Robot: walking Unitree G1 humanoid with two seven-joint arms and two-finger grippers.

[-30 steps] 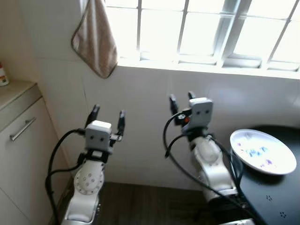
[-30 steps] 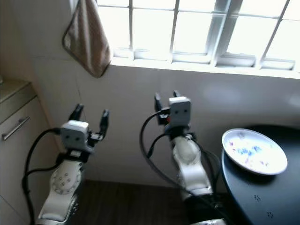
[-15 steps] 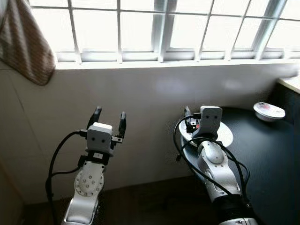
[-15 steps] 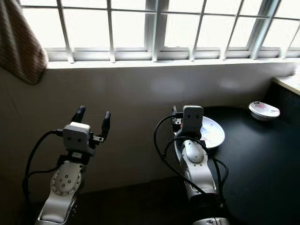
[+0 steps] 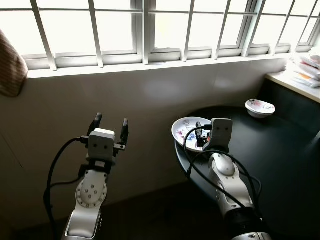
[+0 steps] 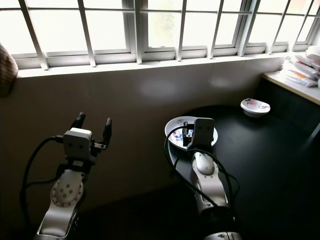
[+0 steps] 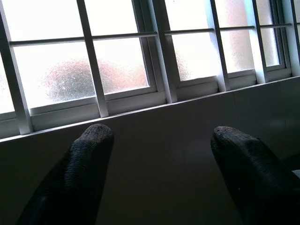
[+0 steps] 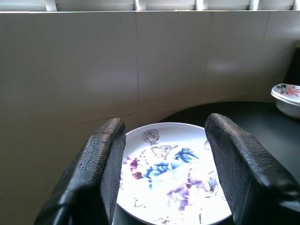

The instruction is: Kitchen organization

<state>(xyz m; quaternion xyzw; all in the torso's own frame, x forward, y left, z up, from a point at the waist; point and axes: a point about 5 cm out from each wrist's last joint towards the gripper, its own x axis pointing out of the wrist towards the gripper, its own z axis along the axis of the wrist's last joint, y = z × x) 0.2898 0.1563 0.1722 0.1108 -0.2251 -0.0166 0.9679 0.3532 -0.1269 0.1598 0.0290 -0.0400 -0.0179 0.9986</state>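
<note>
Standing before the window (image 5: 150,25) and the tiled wall (image 5: 150,95) beneath it, the robot faces a dark round surface (image 5: 280,150) to its right. Nothing has been lifted or shifted as far as these views show; the organizing work is judged to be at its very start.

Items on the surface, by size: a flowered plate (image 5: 186,131) lies near the surface's edge closest to the wall; a small bowl (image 5: 259,107) sits well apart from it, farther back toward the right corner. A stack of papers or packets (image 5: 305,70) rests on the ledge at far right; its contents cannot be made out. A cloth (image 5: 11,70) hangs at the far left edge.

Right gripper (image 8: 164,154): raised just in front of the plate, fingers (image 8: 105,154) spread apart and empty. In the right wrist view the plate sits framed between the two fingers, not touched by either. Judgement: this arm is lined up for an approach to the plate, but no grasp is made.

Left gripper (image 5: 109,129): held up in front of the wall, away from the surface, fingers (image 7: 89,159) apart, holding nothing. It faces the window and appears idle.

Outstanding, by judgement: plate and bowl both remain to be picked up and put wherever they belong. No destination such as a rack or cupboard can be identified.
</note>
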